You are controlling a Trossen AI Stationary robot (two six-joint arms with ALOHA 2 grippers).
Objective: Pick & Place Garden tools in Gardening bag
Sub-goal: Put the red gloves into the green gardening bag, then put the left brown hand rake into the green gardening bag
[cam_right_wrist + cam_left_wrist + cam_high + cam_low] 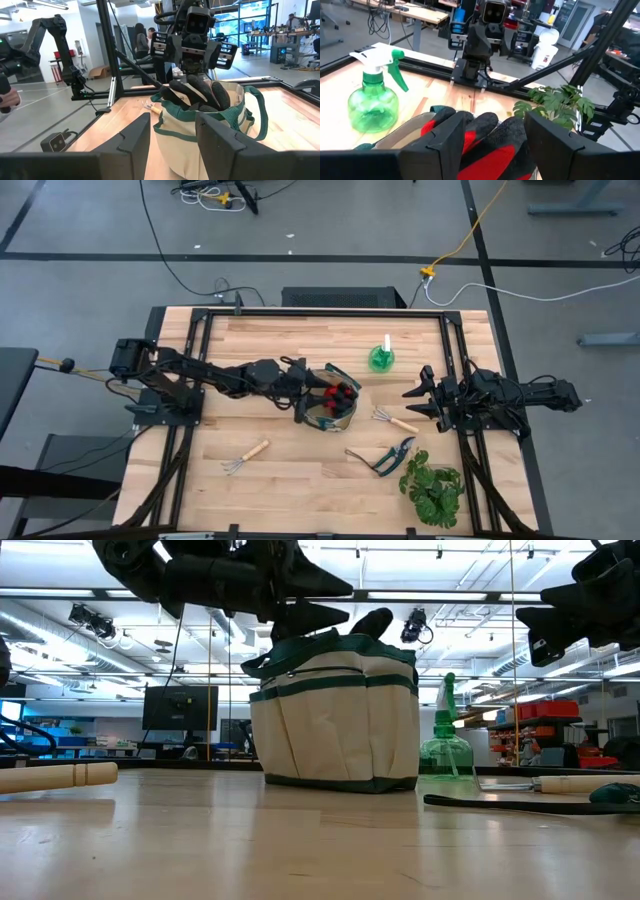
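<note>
You can see only the fingertips of the red-and-black gloves (340, 393); the rest is sunk inside the small round tan fabric gardening bag with dark green trim (331, 408), which stands near the middle of the table. From table height the bag's wall hides everything in it except those dark glove tips over the rim.

Your left gripper (318, 383) is stretched out low over the bag's mouth, its dark fingers (451, 141) spread apart on either side of the gloves with nothing pinched between them. Whether the pads touch the gloves, you cannot tell.

Your right gripper (413, 402) hangs above the wood at the right side, pointing toward the bag, jaws spread and empty.

The green round spray bottle with white nozzle (381, 357) stands upright beyond the bag. One wooden-handled metal hand rake (394, 420) lies just in front of the right gripper, the other wooden-handled rake (246, 456) lies well apart near the left front. The dark-handled pruning shears (384, 456) lie beside the leafy green plant (433, 488). From table height, the left rake shows only as a cut-off handle at the frame's edge.
</note>
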